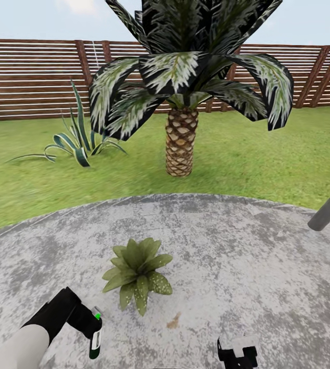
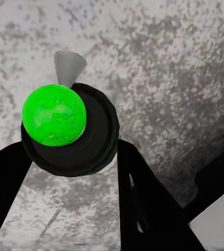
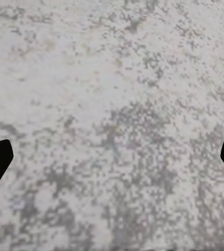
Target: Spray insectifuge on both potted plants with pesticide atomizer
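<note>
Left gripper (image 1: 94, 328) is at lower left of the head view w/ its fingers (image 2: 143, 198) clenched on the pesticide atomizer (image 1: 96, 341), bottle hanging down over the grey patio (image 1: 247, 246). Potted plant (image 1: 137, 274) sits just up and right of it, center-bottom. Imo the main risk: nozzle prob isn't aimed at the leaves, so spray hits pavement and coverage stays partial. Bottle could also twist in the grip. Right gripper (image 1: 238, 353) at bottom edge is released, nothing in it. 2nd plant still needs finding.
</note>
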Motion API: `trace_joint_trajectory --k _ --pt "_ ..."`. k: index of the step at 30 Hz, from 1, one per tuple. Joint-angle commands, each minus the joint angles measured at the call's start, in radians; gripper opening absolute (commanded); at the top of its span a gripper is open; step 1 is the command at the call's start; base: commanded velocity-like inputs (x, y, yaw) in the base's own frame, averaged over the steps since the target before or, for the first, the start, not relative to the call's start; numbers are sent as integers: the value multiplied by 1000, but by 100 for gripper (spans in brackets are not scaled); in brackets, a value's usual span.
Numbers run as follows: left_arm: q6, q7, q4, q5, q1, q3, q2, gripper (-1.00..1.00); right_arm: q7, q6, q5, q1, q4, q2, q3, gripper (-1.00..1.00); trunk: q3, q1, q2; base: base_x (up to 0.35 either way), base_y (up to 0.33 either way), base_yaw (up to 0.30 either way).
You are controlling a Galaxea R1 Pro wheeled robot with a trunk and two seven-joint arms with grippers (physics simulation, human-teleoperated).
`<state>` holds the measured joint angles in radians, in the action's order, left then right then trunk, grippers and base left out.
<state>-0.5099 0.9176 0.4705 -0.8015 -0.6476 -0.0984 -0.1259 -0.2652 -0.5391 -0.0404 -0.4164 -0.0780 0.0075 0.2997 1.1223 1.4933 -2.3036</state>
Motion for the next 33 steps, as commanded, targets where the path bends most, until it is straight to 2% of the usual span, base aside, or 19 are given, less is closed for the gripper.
trace_joint_trajectory --k 1,6,7,9,14,19,27,33 --pt "-20 1 2 -4 0 -6 1 -100 -6 -2 -4 -1 1 0 9 100 1 -1 0 -234 234 -1" --pt "-51 -91 3 -1 -1 -10 12 -100 -6 -2 -4 -1 1 0 9 100 1 -1 0 -198 235 0" --pt "-54 -108 4 -3 -1 -10 52 -100 -7 -2 -5 -1 1 0 9 100 1 -1 0 -23 164 0" --pt "-55 -111 5 -3 -1 -8 60 -100 -7 -2 -6 -1 1 1 9 100 1 -1 0 -8 66 -22" --pt "-58 -113 17 -2 -1 -19 58 -100 -6 -2 -6 -1 1 2 9 100 1 -1 0 -1 6 -217" --pt "-101 -137 19 -2 -1 -20 59 -100 -6 -2 -6 -1 1 2 9 100 1 -1 0 0 0 -224" --pt "-105 -155 16 -2 -1 -8 60 -100 -6 -2 -6 -1 1 2 9 100 1 -1 0 22 18 -16" --pt "-105 -156 17 -2 -1 -9 60 -100 -6 -2 -6 -1 1 2 9 100 1 -1 0 171 224 0"
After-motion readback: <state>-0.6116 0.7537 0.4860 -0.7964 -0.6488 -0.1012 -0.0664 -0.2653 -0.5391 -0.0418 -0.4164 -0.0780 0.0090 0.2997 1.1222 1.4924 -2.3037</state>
